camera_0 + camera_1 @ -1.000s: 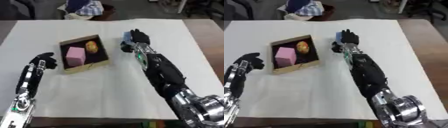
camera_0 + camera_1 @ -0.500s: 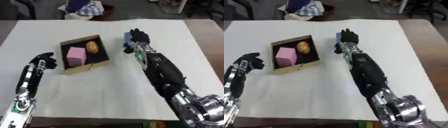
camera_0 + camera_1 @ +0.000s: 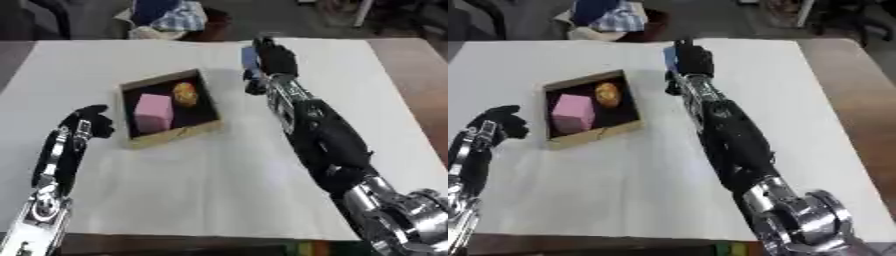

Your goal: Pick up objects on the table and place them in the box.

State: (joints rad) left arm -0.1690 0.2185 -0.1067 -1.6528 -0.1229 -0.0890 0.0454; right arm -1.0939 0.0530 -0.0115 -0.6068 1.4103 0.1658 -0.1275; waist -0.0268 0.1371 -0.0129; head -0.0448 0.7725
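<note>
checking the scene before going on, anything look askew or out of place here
The box lies askew on the table, turned against its edges. The pink block and a yellow thing lie inside. Nothing is spilled or visibly damaged.

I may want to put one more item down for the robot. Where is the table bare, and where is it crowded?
Bare: the white table in front of the box, between both arms, and its far left corner. Crowded: the box, holding a pink block and a yellowish object, and beside it the right hand with something blue.
</note>
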